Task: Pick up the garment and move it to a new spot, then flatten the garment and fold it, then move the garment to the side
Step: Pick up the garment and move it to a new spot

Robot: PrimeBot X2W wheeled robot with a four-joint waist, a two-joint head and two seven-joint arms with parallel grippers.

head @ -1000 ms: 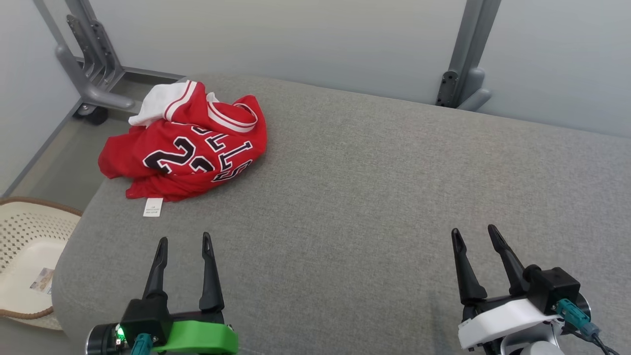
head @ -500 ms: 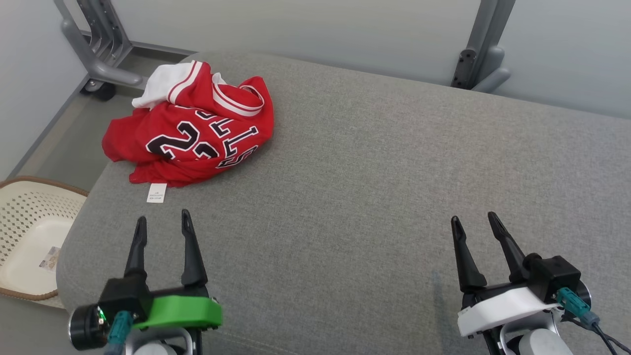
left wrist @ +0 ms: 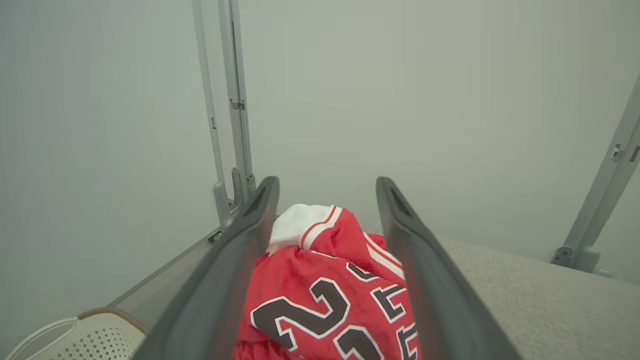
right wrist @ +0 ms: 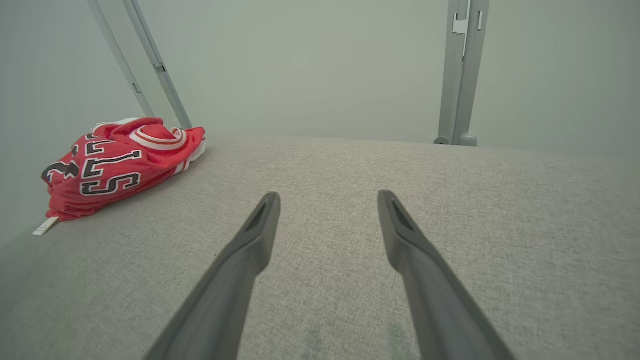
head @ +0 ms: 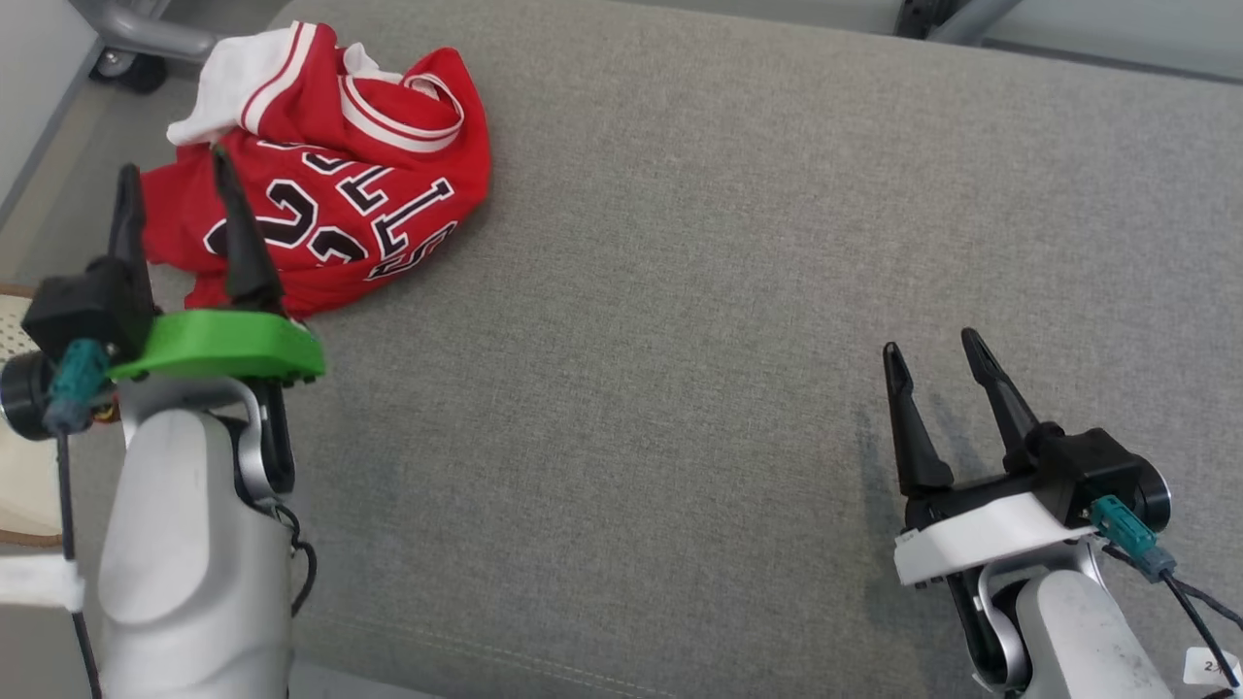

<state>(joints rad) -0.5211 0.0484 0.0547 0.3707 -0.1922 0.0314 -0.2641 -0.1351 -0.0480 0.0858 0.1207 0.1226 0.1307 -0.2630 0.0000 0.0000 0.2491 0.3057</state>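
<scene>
Crumpled garment [head: 388, 194] just ahead of L tool [head: 173, 163], fingers apart, empty; R tool [head: 929, 342] apart, well away.

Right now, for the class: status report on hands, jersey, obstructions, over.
Left hand open, lined up on crumpled jersey, no grip. Right hand open above grey cushion. Nothing blocking the reach.

left gripper [head: 173, 161] stands wide before the garment [head: 388, 165] (red, crumpled).

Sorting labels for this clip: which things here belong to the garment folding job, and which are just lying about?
For the job: red jersey, left gripper, right gripper, grey cushion.
Lying about: cream basket, metal posts.
</scene>
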